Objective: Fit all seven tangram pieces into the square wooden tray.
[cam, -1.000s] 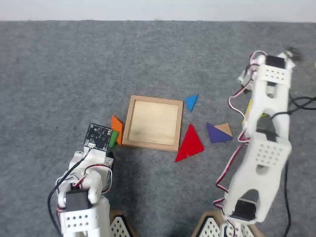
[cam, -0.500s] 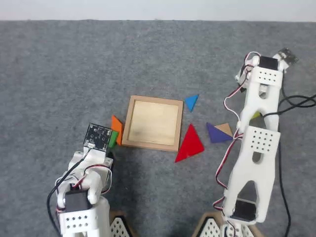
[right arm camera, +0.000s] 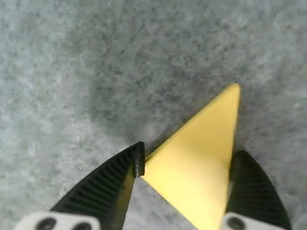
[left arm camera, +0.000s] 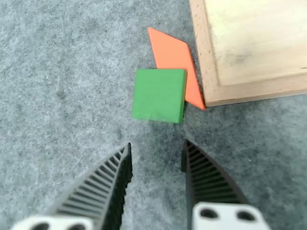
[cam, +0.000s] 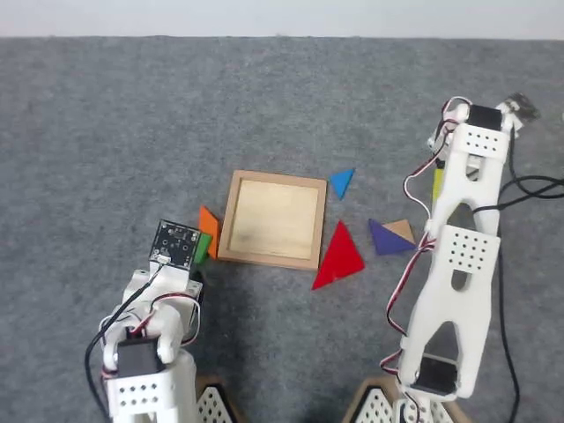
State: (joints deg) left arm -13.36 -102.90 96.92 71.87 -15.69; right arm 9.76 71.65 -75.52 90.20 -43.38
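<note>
The right fingers [right arm camera: 188, 160] are closing on the yellow triangle [right arm camera: 211, 129], one finger at a corner and the other against the opposite edge, with 1 sharp tip pointing out past the fingertips. In the high view this piece [cam: 437, 183] sits under the right arm, and the wooden tray [cam: 271, 180] lies at about 9 o'clock from it, well apart on the gray tabletop [cam: 106, 132]. The coming move therefore looks like a carry toward 9 o'clock, passing the blue triangle [cam: 342, 182] near the tray's 2 o'clock corner. None of the 7 pieces is in the tray.

The left fingers [left arm camera: 157, 147] are released, with the green square [left arm camera: 159, 95] just ahead of them. It touches the orange piece [left arm camera: 172, 57], which lies against the tray's 9 o'clock wall.
</note>
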